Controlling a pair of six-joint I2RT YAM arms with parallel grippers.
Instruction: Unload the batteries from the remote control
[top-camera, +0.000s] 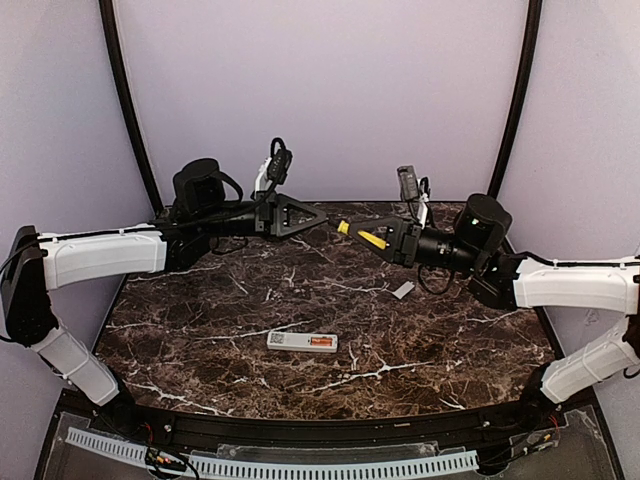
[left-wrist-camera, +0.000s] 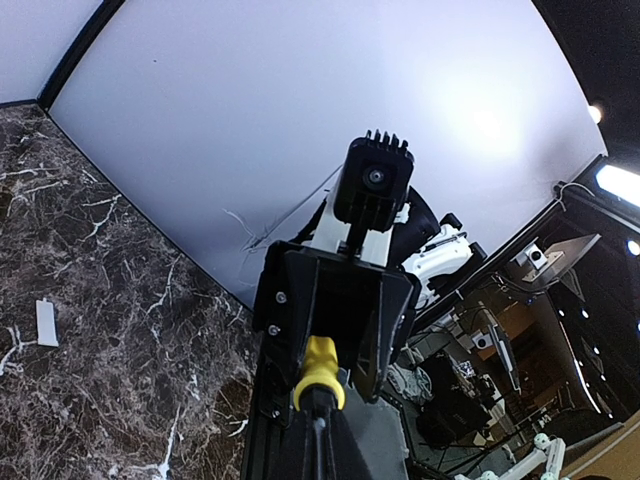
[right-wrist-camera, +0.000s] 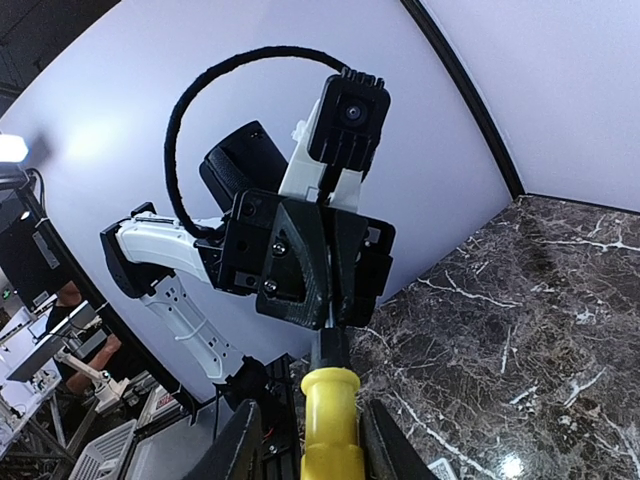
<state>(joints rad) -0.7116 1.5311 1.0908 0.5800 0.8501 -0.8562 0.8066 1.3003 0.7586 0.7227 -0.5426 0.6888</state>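
Left gripper (top-camera: 322, 217) is closed down on the thin dark shaft of the screwdriver (top-camera: 372, 240), tool hanging level in mid air. At its 3 o'clock the right gripper (top-camera: 388, 236) has fingers (right-wrist-camera: 385, 440) either side of the yellow handle. Wrist cam shows a gap on one side, so it's not actually biting yet.

Remote control (top-camera: 302, 341) lies flat at approx 7 o'clock from the grippers, well apart and nothing touching it. Bay faces up w/ the orange batteries (top-camera: 322, 343) sitting in it. Little cover piece (top-camera: 403, 290) is loose at 5 o'clock from the right gripper.

What could go wrong imo:
- Shaft is skinny, round and prob smooth metal. If the left lets go before the right has a real grip, the tool pivots or drops onto the table (top-camera: 200, 340).
- The slab is glossy dark marble w/ white veins, so it's slick. The slim plastic remote will likely skate when pried unless pinned.
- Batts are short cylinders, so once popped they could roll off.
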